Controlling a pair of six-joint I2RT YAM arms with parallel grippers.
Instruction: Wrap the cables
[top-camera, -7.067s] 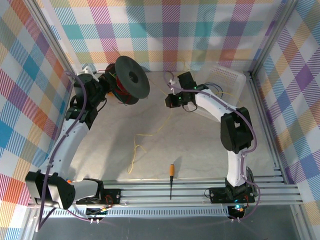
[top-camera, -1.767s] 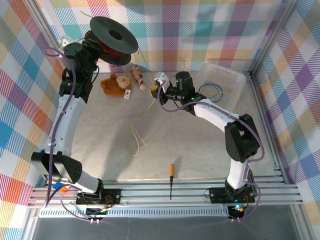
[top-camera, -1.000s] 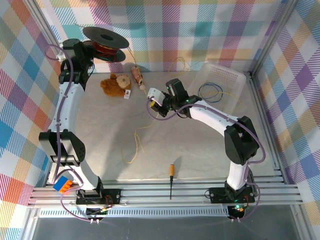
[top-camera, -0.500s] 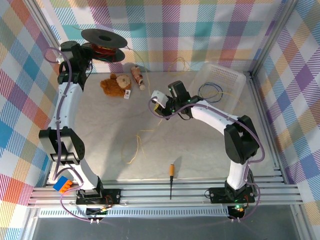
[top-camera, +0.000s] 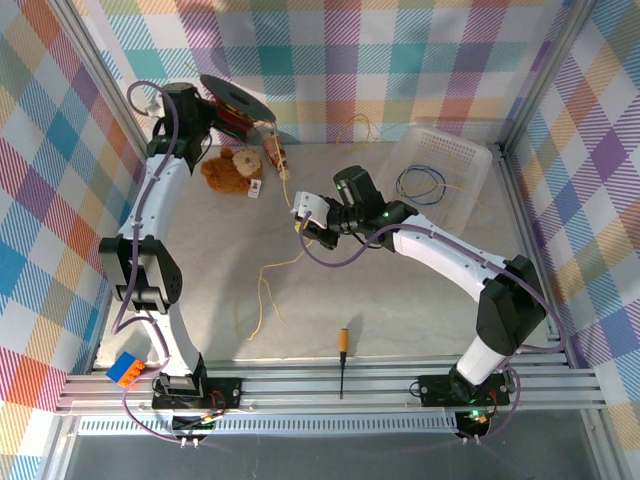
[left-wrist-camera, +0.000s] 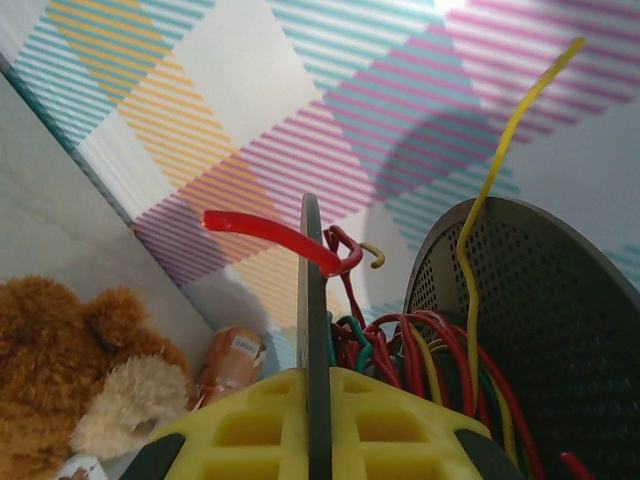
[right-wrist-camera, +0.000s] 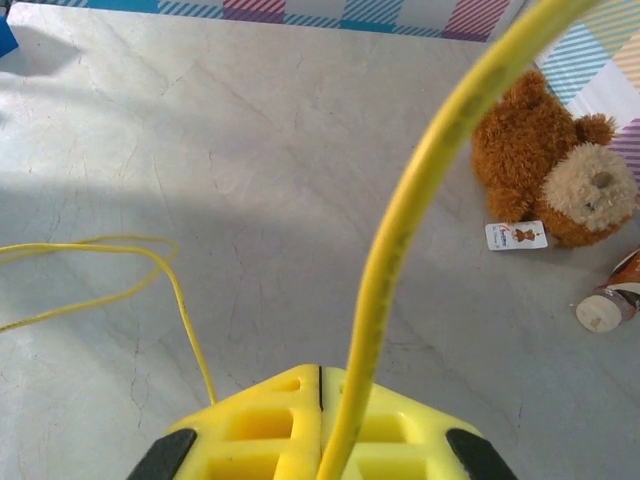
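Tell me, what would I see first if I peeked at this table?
The fuzzy brown teddy bear at the far left of the table pops out. Right behind it the left gripper pinches a black spool stuffed with coloured wires. Mid-table, the right gripper grips a long yellow cable that trails toward the near edge.

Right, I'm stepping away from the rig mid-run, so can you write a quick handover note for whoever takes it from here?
Left gripper: shut on a flange of the spool, held up near the far-left back wall.
Right gripper: shut on the yellow cable, above mid-table.
Done: red, green and yellow turns are on the spool's core.
Left: the cable's tail lies in loose loops on the table and needs winding on. More thin loops sit in the basket, probably next.
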